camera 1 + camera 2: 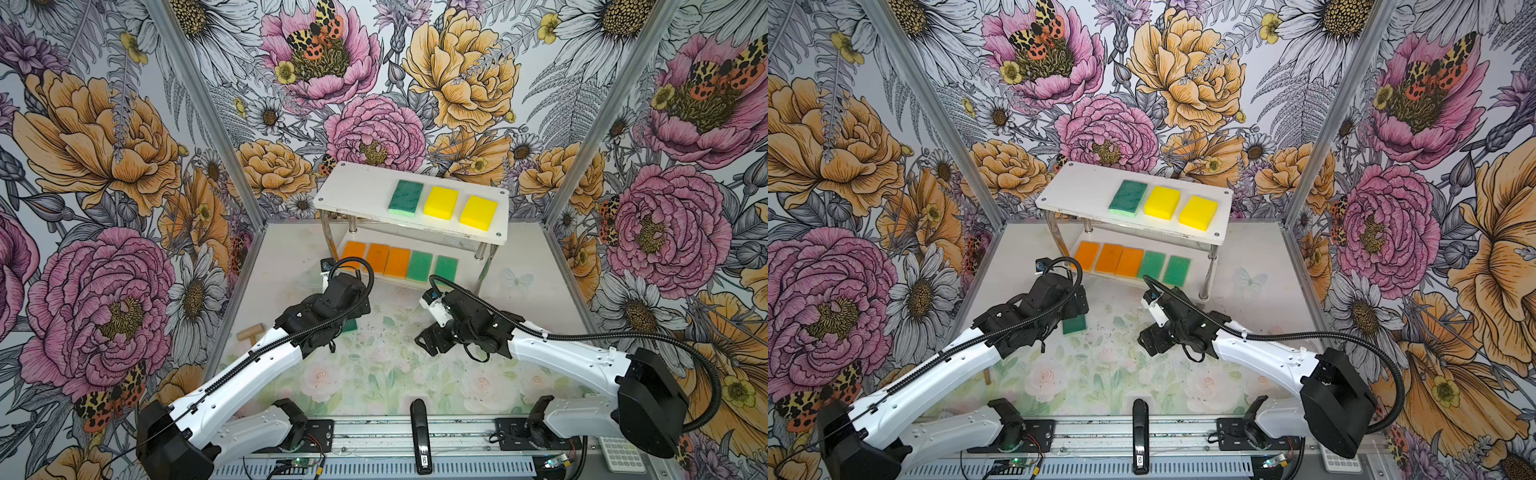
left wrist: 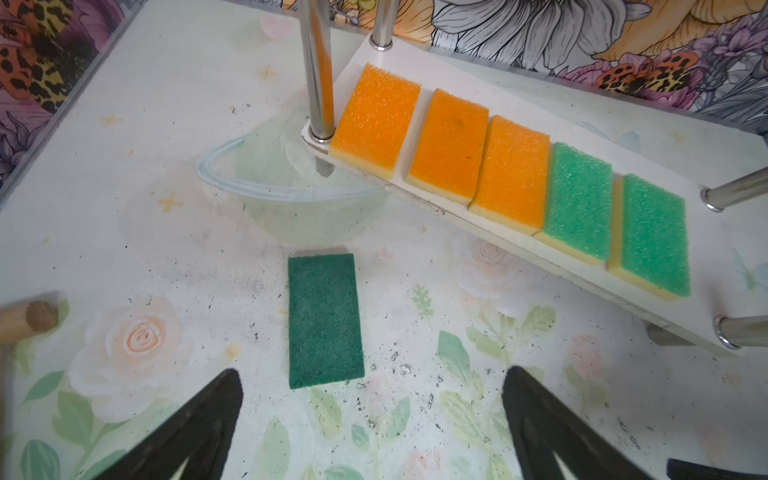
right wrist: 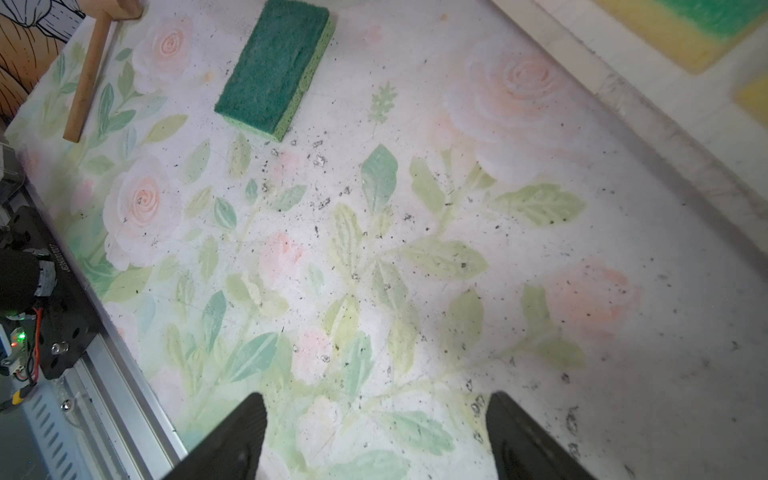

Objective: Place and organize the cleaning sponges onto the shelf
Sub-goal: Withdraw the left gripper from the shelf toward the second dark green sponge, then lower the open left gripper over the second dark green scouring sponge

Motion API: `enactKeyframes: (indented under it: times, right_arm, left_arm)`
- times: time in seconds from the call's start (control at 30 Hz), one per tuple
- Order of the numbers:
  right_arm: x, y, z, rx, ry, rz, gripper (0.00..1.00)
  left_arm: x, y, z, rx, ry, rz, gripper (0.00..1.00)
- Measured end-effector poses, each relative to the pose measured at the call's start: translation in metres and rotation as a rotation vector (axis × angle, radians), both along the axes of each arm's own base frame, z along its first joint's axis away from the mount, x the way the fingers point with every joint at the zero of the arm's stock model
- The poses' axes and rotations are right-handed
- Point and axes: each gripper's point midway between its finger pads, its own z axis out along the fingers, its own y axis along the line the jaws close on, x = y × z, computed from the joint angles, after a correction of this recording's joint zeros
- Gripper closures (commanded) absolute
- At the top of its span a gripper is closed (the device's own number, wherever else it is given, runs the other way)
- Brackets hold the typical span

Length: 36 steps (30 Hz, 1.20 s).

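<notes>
The white two-tier shelf (image 1: 357, 187) stands at the back. Its top board carries a dark green sponge (image 1: 406, 198) and two yellow sponges (image 1: 441, 202). Three orange sponges (image 2: 451, 145) and two light green sponges (image 2: 577, 203) lie in a row on the lower board. Another dark green sponge (image 2: 324, 320) lies flat on the table in front of the shelf's left end. My left gripper (image 2: 374, 374) hovers open just short of it, with nothing between its fingers. My right gripper (image 3: 377, 397) hangs open over bare table, far from that sponge (image 3: 274, 66).
A wooden mallet (image 1: 249, 333) lies at the table's left edge, near the loose sponge. The shelf's chrome posts (image 2: 318, 70) stand close beyond the left gripper. A black handle-like part (image 1: 422, 436) sits on the front rail, and a white keypad (image 1: 621, 455) lies at the front right.
</notes>
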Motion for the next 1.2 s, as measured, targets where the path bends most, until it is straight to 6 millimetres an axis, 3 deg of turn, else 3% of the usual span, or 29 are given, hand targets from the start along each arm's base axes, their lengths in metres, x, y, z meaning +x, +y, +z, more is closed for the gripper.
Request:
enactKeyframes:
  times: [0.47, 1.2]
  right_arm:
    - [0.007, 0.009, -0.003, -0.007, 0.02, 0.002, 0.15]
    - [0.007, 0.009, -0.003, -0.007, 0.02, 0.003, 0.15]
  left_arm:
    - [-0.01, 0.001, -0.091, -0.038, 0.138, 0.064, 0.01]
    - [-0.007, -0.003, -0.139, 0.01, 0.236, 0.104, 0.01]
